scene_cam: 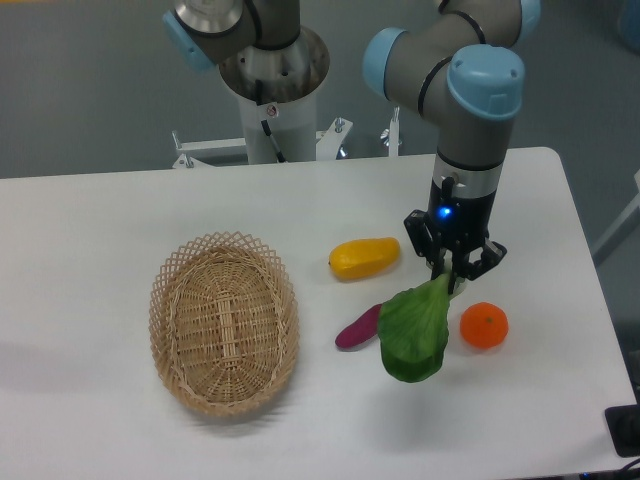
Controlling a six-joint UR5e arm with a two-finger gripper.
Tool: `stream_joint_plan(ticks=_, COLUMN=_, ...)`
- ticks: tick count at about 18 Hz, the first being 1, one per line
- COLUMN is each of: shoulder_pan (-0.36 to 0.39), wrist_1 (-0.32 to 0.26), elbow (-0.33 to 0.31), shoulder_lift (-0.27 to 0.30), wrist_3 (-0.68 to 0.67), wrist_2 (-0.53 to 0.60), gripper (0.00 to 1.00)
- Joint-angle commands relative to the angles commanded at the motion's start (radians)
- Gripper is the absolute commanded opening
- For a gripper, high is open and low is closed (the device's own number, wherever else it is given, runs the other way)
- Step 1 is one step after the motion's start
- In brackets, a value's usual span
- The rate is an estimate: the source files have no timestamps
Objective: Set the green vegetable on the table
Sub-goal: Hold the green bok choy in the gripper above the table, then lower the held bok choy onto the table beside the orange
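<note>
We see two robot arms over a white surface [120,210], the right one's gripper [455,268] pointing straight down. The fingers are closed on the pale stalk end of the green vegetable [413,335] — its broad dark leaf hangs below them, tilted, and we cannot tell whether its lower edge touches the surface yet. Taking the vegetable as our landmark: a small purple piece [357,327] lies just beside its left edge, an orange [484,325] sits near its right side, a yellow mango-shaped fruit [365,257] lies above and to the left, and an oval wicker basket [224,322] stands well apart to the left, with nothing in it. We judge the release is the risk — the neighbours crowd the drop spot, so the leaf could land on the purple piece or nudge the orange into rolling.
</note>
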Motion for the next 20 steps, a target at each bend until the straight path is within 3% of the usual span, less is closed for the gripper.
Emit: stream_joint_plan(ticks=20, shoulder_pan=-0.025, wrist_1=0.003, elbow=-0.014, shoulder_lift=-0.017, wrist_3=-0.021, wrist_2=0.006, gripper=0.31)
